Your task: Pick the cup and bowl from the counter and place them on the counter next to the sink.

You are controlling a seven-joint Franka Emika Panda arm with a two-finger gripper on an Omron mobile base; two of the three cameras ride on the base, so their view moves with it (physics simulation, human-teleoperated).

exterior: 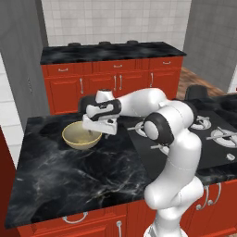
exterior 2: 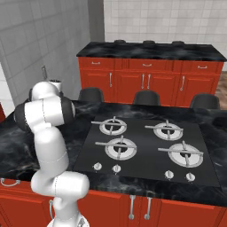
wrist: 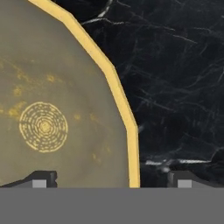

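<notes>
a glossy black marble tabletop with faint white veins is stretching over red cabinets. a matte black stove plate with four burners is lying set into it, to the right of the arm. the white arm is reaching left and bending down over a wide beige-tan bowl, which is sitting upright on the tabletop. the pincer is hanging just above the bowl with its jaws standing wide apart and gripping nothing; in the hand view, one dark fingertip is showing over the bowl's yellowish inside and the other over the bare tabletop, with the rim running between them.
</notes>
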